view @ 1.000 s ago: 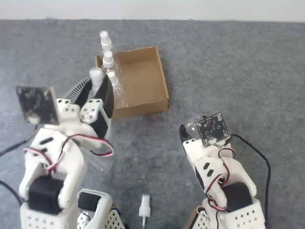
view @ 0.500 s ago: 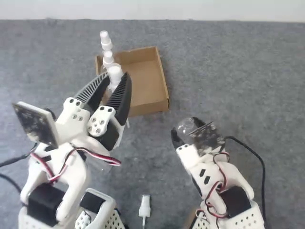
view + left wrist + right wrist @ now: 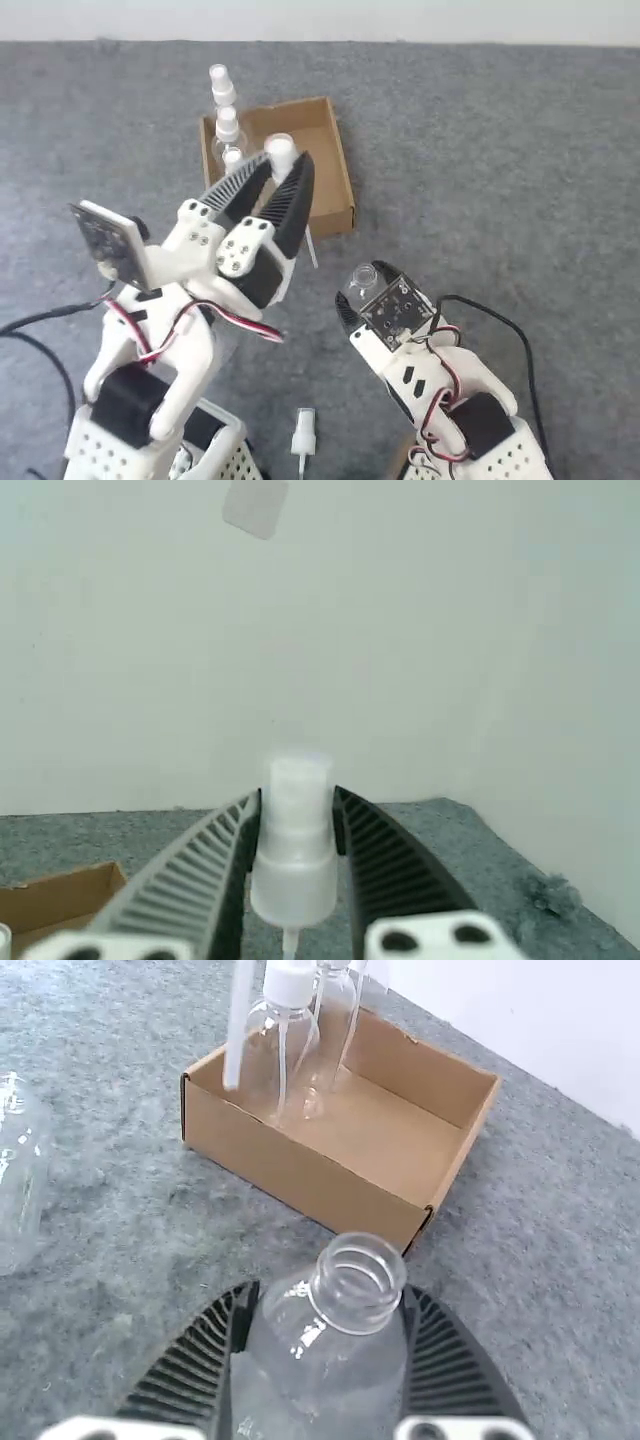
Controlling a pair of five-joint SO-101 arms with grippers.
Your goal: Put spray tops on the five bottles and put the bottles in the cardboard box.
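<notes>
My left gripper [image 3: 285, 172] is shut on a white spray top [image 3: 280, 148], held above the front of the cardboard box [image 3: 322, 150], its thin dip tube [image 3: 311, 248] hanging down. In the left wrist view the spray top [image 3: 293, 840] stands upright between the ribbed black fingers [image 3: 390, 865]. My right gripper [image 3: 360, 297] is shut on a clear open-necked bottle [image 3: 365, 276], upright, in front and to the right of the box. The right wrist view shows this bottle [image 3: 345, 1310] and the box [image 3: 300, 1175] beyond it. Three spray-topped bottles [image 3: 228, 125] stand along the box's left side.
A loose spray top [image 3: 303, 432] lies on the grey carpet between the two arm bases. Another clear bottle [image 3: 15, 1180] lies on the carpet off to one side of the box. Open carpet stretches to the right of the box.
My left arm has swung right with the spray top, from the box's left side to above its front. My right arm has carried the bottle left, towards it.
</notes>
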